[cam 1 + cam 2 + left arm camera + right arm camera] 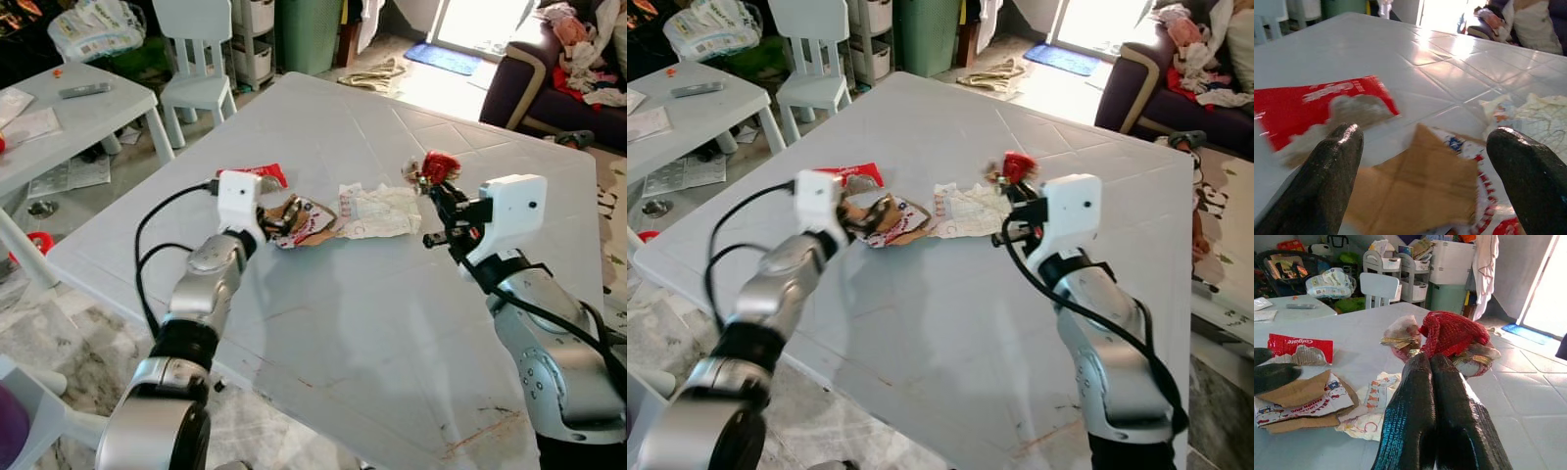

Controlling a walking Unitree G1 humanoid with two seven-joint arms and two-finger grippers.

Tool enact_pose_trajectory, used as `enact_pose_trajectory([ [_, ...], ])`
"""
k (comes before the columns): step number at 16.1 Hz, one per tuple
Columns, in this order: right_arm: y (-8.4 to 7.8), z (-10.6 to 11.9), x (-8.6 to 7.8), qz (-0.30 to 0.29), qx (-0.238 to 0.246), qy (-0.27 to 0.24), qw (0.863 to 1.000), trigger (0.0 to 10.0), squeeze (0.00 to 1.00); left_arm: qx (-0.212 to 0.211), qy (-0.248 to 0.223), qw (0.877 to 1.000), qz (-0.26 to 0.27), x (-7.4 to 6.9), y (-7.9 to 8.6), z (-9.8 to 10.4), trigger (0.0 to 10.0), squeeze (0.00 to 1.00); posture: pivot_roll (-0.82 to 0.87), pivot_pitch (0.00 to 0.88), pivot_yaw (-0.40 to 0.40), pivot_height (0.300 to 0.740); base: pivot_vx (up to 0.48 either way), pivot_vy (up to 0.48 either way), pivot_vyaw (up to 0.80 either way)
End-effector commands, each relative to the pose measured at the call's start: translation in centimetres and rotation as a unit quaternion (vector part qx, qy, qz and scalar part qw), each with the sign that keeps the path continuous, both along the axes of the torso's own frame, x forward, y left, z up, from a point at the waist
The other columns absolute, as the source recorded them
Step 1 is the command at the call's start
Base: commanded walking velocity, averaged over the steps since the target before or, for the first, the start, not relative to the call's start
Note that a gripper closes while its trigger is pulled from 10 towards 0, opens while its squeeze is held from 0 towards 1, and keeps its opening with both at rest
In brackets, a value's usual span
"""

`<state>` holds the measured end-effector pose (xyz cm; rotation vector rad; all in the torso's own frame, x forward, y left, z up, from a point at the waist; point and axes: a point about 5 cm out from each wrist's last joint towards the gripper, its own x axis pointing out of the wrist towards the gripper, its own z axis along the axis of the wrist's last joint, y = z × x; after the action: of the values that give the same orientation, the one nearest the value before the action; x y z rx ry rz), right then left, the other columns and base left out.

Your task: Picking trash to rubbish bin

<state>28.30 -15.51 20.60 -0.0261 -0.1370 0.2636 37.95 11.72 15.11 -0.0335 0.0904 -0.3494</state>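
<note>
Setting: cluttered living room; large white table [372, 323] in front of the robot, small white child's chair [199, 59] and side table far left, dark sofa far right. No rubbish bin can be identified with certainty.

Trash on table: flattened cardboard wrapper [304, 221] at centre-left; crumpled white paper [380, 211] touching it on the right; red toothpaste packet [257, 175] just beyond it on the far-left side.

Left gripper [1425, 186]: fingers spread wide, low over the table, straddling the brown flap of the cardboard wrapper. Nothing held yet.

Right gripper [441, 201]: fingers pressed together on a red mesh bundle [1449, 335] with foil scraps, lifted clear of the table, right of the white paper.

Key relation: the cardboard wrapper lies directly ahead of the left gripper, between its fingers; its long axis runs left-right, roughly across the line of approach. The left arm is clearly the nearer one.

Judgement: next step is probably closing the left gripper on the flap; thin card may slip.
</note>
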Motion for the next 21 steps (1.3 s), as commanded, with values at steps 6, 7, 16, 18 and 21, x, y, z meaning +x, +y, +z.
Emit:
enact_pose_trajectory([
  [6, -0.7, 0.7, -0.7, -0.008, -0.007, 0.003, 1.000, 0.0, 0.00, 0.057, 0.060, 0.997, -0.011, 0.3, -0.3, -2.8, 10.0, 0.00, -0.16, 0.147, -0.099, 0.740, 0.000, 0.000, 0.00],
  [7, -0.6, 0.7, -0.7, -0.008, -0.007, 0.004, 1.000, 0.0, 0.00, 0.065, 0.064, 0.996, -0.008, 0.3, -0.1, -3.0, 10.0, 0.00, -0.16, 0.147, -0.099, 0.740, 0.000, 0.000, 0.00],
  [16, 0.4, 0.4, 0.1, 0.013, 0.008, 0.011, 1.000, 0.0, 0.00, 0.070, 0.083, 0.994, 0.012, -1.5, 2.3, -5.7, 10.0, 0.00, -0.07, 0.138, -0.099, 0.740, 0.000, 0.000, 0.00],
  [18, 0.6, 0.4, 0.3, 0.016, 0.010, 0.012, 1.000, 0.0, 0.00, 0.067, 0.079, 0.995, 0.016, -1.8, 2.6, -5.9, 10.0, 0.00, -0.06, 0.137, -0.099, 0.740, 0.000, 0.000, 0.00],
  [21, 1.7, 0.1, 1.0, 0.035, 0.022, 0.013, 0.999, 0.0, 0.00, 0.058, 0.065, 0.996, 0.035, -4.1, 4.2, -6.3, 10.0, 0.00, 0.01, 0.127, -0.098, 0.740, 0.000, 0.000, 0.00],
])
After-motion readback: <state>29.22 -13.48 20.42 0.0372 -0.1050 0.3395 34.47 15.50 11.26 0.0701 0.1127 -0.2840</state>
